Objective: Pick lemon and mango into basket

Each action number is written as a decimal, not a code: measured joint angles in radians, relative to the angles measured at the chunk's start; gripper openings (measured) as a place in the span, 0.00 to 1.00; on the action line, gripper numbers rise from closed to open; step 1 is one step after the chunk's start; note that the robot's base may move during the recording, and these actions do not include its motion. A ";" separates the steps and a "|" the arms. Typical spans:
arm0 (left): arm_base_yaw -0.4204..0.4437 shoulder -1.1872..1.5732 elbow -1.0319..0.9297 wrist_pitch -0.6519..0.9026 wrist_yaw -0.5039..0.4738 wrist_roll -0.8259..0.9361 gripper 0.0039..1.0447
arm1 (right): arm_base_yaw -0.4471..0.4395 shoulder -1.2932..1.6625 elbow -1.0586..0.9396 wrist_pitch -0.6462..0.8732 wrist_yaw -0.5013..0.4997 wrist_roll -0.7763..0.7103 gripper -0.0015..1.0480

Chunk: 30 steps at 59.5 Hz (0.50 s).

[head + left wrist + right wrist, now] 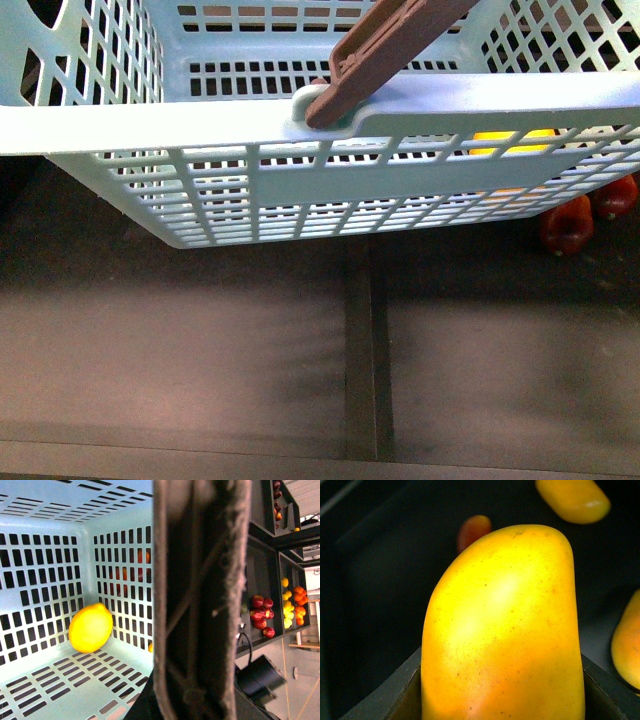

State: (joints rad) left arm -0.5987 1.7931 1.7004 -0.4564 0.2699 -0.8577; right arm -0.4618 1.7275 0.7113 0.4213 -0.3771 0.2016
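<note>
Closest of all, one mango (502, 605), filling most of the right wrist view and pinched between the two dark fingers (385, 695) of the right hand (500, 665), closed on its lower sides. Behind it on a dark surface, a second mango (572, 500) far back and a third mango (627, 645) cut by the frame edge, well apart. Near the far one, a single small reddish fruit (475, 529), blurred.

Next nearest, one brown handle (200, 600), blocking the whole middle of the left wrist view. Left hand hidden behind it, so open or closed cannot be told. Past the handle, inside the one basket (150, 120), one lemon (91, 627), resting on the slotted floor close to a corner and touching the side wall.

Beside the basket, dark shelves (265, 560) with a bunch of red apples (260, 614), too crowded to count, and yellow and orange fruits (292, 605) further along.

In the front view, upper half screened by the basket's near wall and rim, with a yellow patch behind the slots, too masked to name. Below, a dark bench (200, 350) split by one divider strip (362, 350). Just past the basket's lower right edge, two red fruits (566, 225) (615, 195), side by side
</note>
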 joint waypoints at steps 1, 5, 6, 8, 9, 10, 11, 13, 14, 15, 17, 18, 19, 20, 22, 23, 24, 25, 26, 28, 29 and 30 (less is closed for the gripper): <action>0.000 0.000 0.000 0.000 0.000 0.000 0.04 | 0.002 -0.021 -0.007 -0.005 -0.006 -0.002 0.61; -0.002 0.000 0.000 0.000 0.002 0.000 0.04 | 0.008 -0.122 -0.036 -0.025 -0.066 -0.016 0.61; -0.002 0.000 0.000 0.000 0.003 0.000 0.04 | 0.012 -0.159 -0.044 -0.031 -0.086 -0.016 0.61; -0.002 0.000 0.000 0.000 0.003 0.000 0.04 | 0.016 -0.196 -0.051 -0.036 -0.103 -0.015 0.61; -0.002 0.000 0.000 0.000 0.004 0.000 0.04 | 0.019 -0.231 -0.055 -0.040 -0.120 -0.014 0.61; -0.002 0.000 0.000 0.000 0.004 0.000 0.04 | 0.022 -0.248 -0.058 -0.042 -0.129 -0.011 0.61; -0.002 0.000 0.000 0.000 0.004 0.000 0.04 | 0.025 -0.265 -0.060 -0.043 -0.137 -0.010 0.61; -0.002 0.000 0.000 0.000 0.004 0.000 0.04 | 0.034 -0.313 -0.064 -0.043 -0.157 0.002 0.61; -0.002 0.000 0.000 0.000 0.004 0.000 0.04 | 0.037 -0.327 -0.066 -0.043 -0.161 0.009 0.61; -0.001 0.000 0.000 0.000 0.003 -0.001 0.04 | 0.046 -0.355 -0.068 -0.043 -0.166 0.017 0.61; -0.001 0.000 0.000 0.000 0.001 0.000 0.04 | 0.056 -0.380 -0.069 -0.044 -0.166 0.021 0.61; -0.001 0.000 0.000 0.000 -0.001 0.000 0.04 | 0.068 -0.402 -0.070 -0.044 -0.164 0.029 0.61; -0.001 0.000 0.000 0.000 -0.001 0.000 0.04 | 0.075 -0.412 -0.071 -0.045 -0.163 0.032 0.61; -0.001 0.000 0.000 0.000 -0.003 0.001 0.04 | 0.089 -0.431 -0.072 -0.045 -0.161 0.039 0.61; -0.001 0.000 0.000 0.000 -0.003 0.001 0.04 | 0.113 -0.454 -0.074 -0.045 -0.155 0.045 0.61; -0.001 0.000 0.000 0.000 -0.003 0.001 0.04 | 0.122 -0.460 -0.074 -0.044 -0.153 0.048 0.61; -0.001 0.000 0.000 0.000 -0.003 0.001 0.04 | 0.131 -0.466 -0.075 -0.042 -0.149 0.050 0.61; -0.001 0.000 0.000 0.000 -0.003 0.000 0.04 | 0.152 -0.476 -0.077 -0.038 -0.142 0.055 0.61; -0.001 0.000 0.000 0.000 -0.003 0.000 0.04 | 0.163 -0.480 -0.079 -0.036 -0.134 0.060 0.61; -0.001 0.000 0.000 0.000 -0.002 0.000 0.04 | 0.196 -0.489 -0.081 -0.027 -0.119 0.067 0.61; -0.002 0.000 0.000 0.000 -0.002 0.000 0.04 | 0.209 -0.490 -0.081 -0.024 -0.113 0.069 0.61; -0.002 0.000 0.000 0.000 -0.001 0.000 0.04 | 0.233 -0.492 -0.081 -0.015 -0.101 0.072 0.61</action>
State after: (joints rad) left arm -0.6003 1.7931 1.7004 -0.4564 0.2687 -0.8574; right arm -0.2291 1.2354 0.6300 0.4061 -0.4786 0.2737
